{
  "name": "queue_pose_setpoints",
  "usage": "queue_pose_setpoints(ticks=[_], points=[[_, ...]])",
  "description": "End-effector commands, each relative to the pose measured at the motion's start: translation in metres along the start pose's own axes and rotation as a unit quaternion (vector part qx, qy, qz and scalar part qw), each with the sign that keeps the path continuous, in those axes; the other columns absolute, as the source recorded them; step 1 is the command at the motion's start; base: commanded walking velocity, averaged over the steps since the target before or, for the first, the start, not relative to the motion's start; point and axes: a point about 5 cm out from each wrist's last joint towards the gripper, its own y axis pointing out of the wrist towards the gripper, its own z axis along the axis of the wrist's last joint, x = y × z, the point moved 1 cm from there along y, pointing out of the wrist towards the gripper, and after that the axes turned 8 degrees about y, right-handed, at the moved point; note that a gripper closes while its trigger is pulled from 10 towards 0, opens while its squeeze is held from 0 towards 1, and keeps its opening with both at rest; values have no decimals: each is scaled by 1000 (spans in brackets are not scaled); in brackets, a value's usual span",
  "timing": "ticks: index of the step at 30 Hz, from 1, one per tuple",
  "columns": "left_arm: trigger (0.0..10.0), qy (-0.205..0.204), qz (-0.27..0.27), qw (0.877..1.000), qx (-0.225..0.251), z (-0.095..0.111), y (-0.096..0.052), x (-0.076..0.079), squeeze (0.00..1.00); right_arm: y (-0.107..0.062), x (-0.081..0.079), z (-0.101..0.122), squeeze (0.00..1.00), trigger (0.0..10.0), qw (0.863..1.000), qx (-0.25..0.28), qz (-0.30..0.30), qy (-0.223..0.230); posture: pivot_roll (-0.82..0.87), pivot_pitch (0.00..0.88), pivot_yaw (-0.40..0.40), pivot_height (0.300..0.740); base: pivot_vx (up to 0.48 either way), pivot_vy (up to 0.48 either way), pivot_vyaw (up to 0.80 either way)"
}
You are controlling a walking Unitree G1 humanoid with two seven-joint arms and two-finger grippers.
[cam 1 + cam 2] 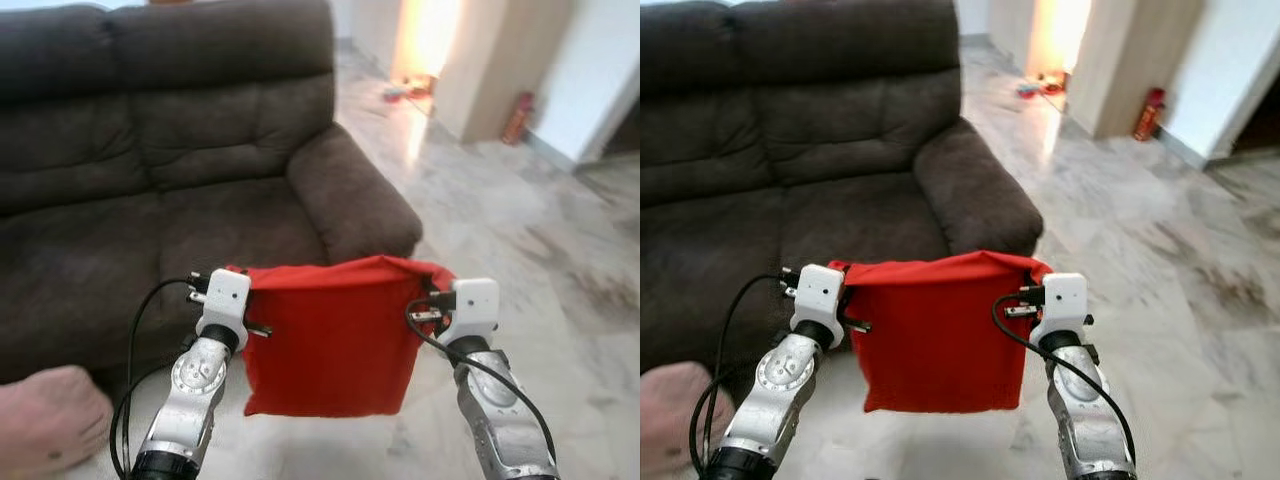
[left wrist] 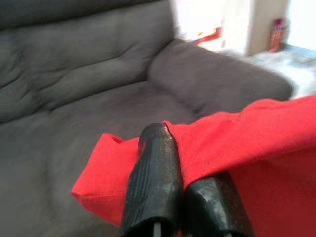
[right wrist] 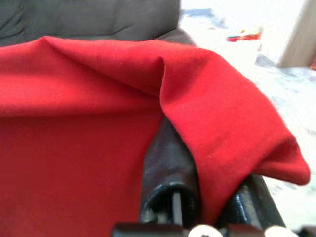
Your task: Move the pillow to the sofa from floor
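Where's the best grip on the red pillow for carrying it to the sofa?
The two top corners, one gripper per side, coming in from its outer edges. The red pillow is flat and floppy; pinched that way by the left gripper and right gripper, it hangs spread and clear of the floor.

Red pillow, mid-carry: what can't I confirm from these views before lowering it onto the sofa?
- Left eye view: the red pillow hides the floor and sofa front behind it.
- Left eye view: the left gripper and right gripper fingers are covered by fabric and wrist housings.
- Right wrist view: the pillow's far side is out of sight.
- Left eye view: the pinkish object at the lower left is cut off by the edge, unidentifiable.
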Motion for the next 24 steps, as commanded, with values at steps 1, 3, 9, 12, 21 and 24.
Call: queue_pose_setpoints(ticks=[1, 3, 9, 12, 21, 24], points=[[10000, 1, 24, 999, 32, 14, 3, -9, 0, 2, 6, 17, 0, 10000, 999, 36, -8, -3, 44, 5, -53, 740, 0, 0, 800], [10000, 1, 24, 999, 32, 14, 4, -9, 0, 2, 6, 17, 0, 10000, 999, 36, -6, -3, 43, 2, -53, 740, 0, 0, 800], [10000, 1, 23, 999, 31, 14, 5, -7, 0, 3, 5, 17, 0, 10000, 999, 35, 1, -3, 43, 0, -55, 740, 0, 0, 771], [10000, 1, 22, 999, 30, 14, 5, -7, 0, 3, 5, 17, 0, 10000, 999, 36, 0, -1, 43, 0, -54, 740, 0, 0, 208], [10000, 9, 25, 999, 33, 14, 4, -8, 0, 4, 3, 18, 0, 10000, 999, 38, 7, 4, 44, 0, -54, 740, 0, -60, 0], [10000, 9, 24, 999, 33, 14, 4, -8, 0, 4, 3, 18, 0, 10000, 999, 38, 8, 1, 42, 0, -54, 740, 0, -410, 0]])
